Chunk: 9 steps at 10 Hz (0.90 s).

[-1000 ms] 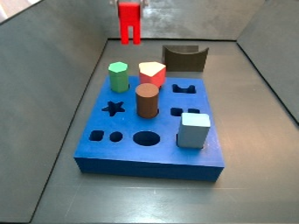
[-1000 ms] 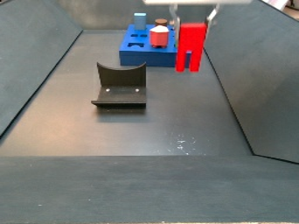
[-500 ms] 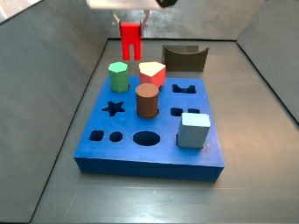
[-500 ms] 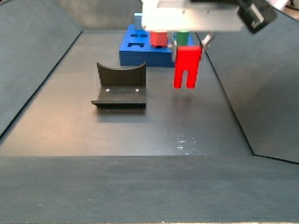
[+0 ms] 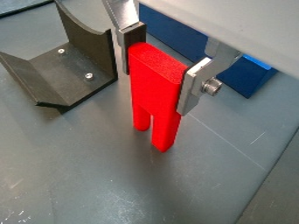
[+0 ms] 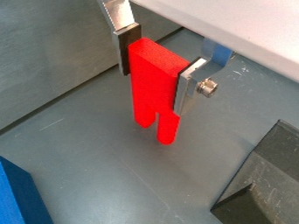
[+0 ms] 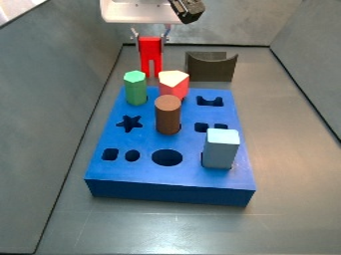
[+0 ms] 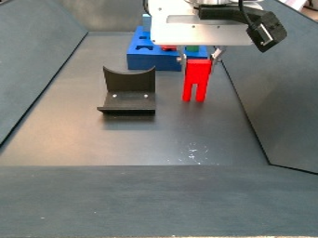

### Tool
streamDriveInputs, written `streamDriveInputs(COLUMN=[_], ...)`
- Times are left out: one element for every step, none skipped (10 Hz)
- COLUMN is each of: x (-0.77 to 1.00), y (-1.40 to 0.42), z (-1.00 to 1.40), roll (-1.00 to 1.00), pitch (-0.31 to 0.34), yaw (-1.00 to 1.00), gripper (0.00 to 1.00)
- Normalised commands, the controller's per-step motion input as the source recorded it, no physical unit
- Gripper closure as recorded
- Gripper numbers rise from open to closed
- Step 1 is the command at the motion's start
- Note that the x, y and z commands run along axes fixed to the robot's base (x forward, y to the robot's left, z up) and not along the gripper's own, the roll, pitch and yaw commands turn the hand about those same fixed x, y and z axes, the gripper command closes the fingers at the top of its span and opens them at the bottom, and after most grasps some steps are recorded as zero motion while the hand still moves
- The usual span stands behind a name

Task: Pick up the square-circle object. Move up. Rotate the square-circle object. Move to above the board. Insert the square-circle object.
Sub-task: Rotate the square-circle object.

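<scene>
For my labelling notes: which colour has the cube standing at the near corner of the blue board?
Pale blue-grey cube, best in a side view; the tool is far behind.

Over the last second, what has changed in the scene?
The pincer came down with the square-circle object, and its fingers still flank the square block end, prongs pointing down. The board with its pegs and the dark arch block did not move.

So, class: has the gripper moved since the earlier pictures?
Yes. The gripper has come down toward the floor, still higher than the blue board, fingers around the red peg.
</scene>
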Motion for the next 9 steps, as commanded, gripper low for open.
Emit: streamDriveInputs(x=[0.01,0.01,0.00,0.00,-0.02,-0.03,-0.02,-0.02,-0.01], y=[0.03,0.03,0.00,0.00,0.00,0.00,0.00,0.00,0.00], z=[-0.34,-0.34,0.00,1.00,0.98,0.87,0.67,0.50,0.32], roll=[0.06,0.06,0.06,0.06,0.06,0.05,0.03,0.02,0.00], pitch=[-0.006,-0.006,-0.006,-0.011,0.004,0.029,0.045,0.054,0.058], yaw=[-0.04,-0.04,-0.04,-0.04,-0.04,-0.03,-0.02,-0.02,-0.01], gripper=[1.00,1.00,0.00,0.00,0.00,0.00,0.00,0.00,0.00])
